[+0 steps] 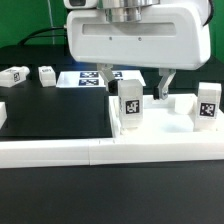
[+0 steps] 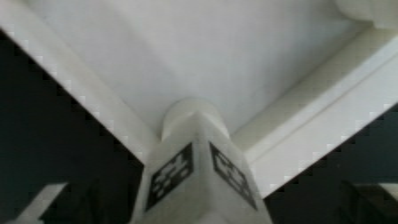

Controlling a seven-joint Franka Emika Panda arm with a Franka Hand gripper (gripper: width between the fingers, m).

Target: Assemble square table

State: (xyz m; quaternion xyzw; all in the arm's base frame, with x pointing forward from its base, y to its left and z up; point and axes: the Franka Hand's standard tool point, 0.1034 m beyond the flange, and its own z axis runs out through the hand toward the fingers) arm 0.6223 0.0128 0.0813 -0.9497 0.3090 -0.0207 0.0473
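Fingers [image 1: 165, 82] spread astride upright leg [image 1: 128, 108] (not touching).

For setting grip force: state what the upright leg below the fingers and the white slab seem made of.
Leg: probably hard white plastic, matte, smooth moulded faces, a printed black-and-white tag on it. Slab: apparently the same plastic, smooth, with a raised moulded rib.

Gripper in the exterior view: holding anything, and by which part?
Nothing is held. The gripper stands open over the upright table leg, its fingers spread wider than the leg's top.
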